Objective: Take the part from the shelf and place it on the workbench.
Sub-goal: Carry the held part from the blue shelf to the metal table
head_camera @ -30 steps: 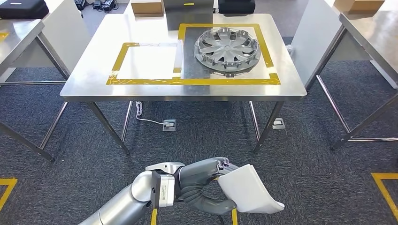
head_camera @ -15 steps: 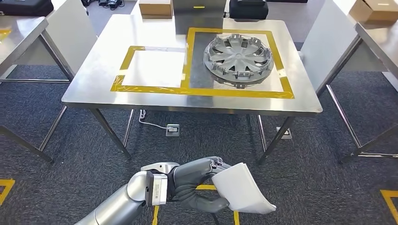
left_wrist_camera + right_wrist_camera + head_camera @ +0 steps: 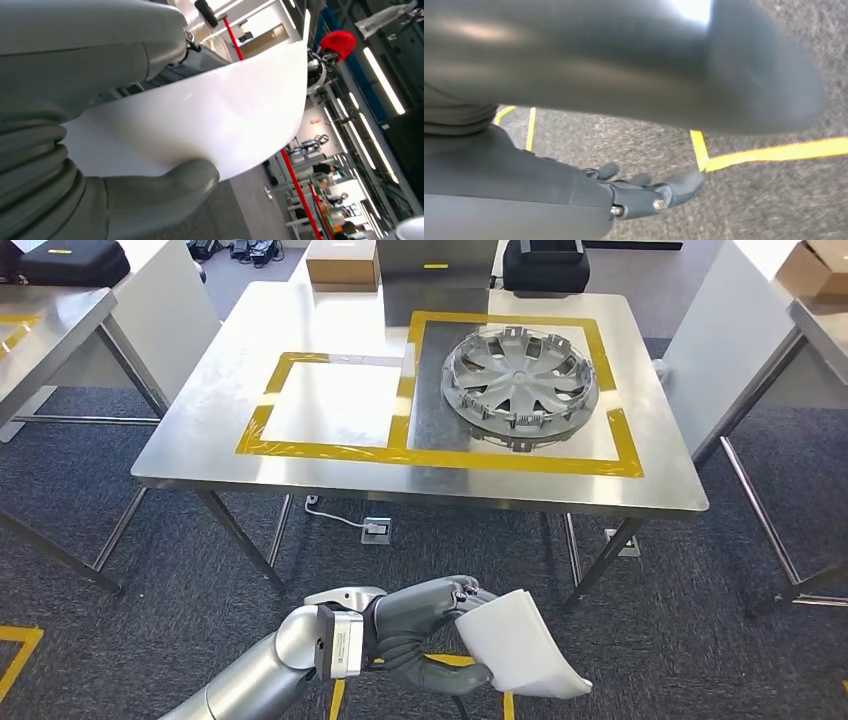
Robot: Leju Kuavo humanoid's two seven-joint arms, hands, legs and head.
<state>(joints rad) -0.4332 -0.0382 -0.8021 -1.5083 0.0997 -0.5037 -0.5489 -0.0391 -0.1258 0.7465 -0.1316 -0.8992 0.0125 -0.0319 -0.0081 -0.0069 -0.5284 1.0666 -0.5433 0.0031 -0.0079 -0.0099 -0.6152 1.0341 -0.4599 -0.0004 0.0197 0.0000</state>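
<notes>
My left hand (image 3: 425, 630) grips a white curved plastic part (image 3: 515, 645) low in the head view, above the carpet and short of the workbench (image 3: 200, 430). In the left wrist view the thumb (image 3: 160, 195) presses on the white part (image 3: 200, 125) from one side, with the other fingers behind it. The steel workbench carries two yellow taped frames. The left frame (image 3: 262, 420) has nothing in it, and a grey wheel cover (image 3: 520, 375) lies in the right one. My right hand (image 3: 644, 192) hangs over the carpet with fingers apart, holding nothing.
A cardboard box (image 3: 343, 262) and a black case (image 3: 545, 265) stand at the workbench's far edge. Steel tables flank it on the left (image 3: 40, 320) and right (image 3: 820, 310). A floor socket with a white cable (image 3: 376, 530) lies under the bench. Yellow tape (image 3: 774, 150) marks the carpet.
The whole picture has shifted: the camera has moved toward the workbench, which now looks nearer and larger. My left hand still holds the white part in the same way.
</notes>
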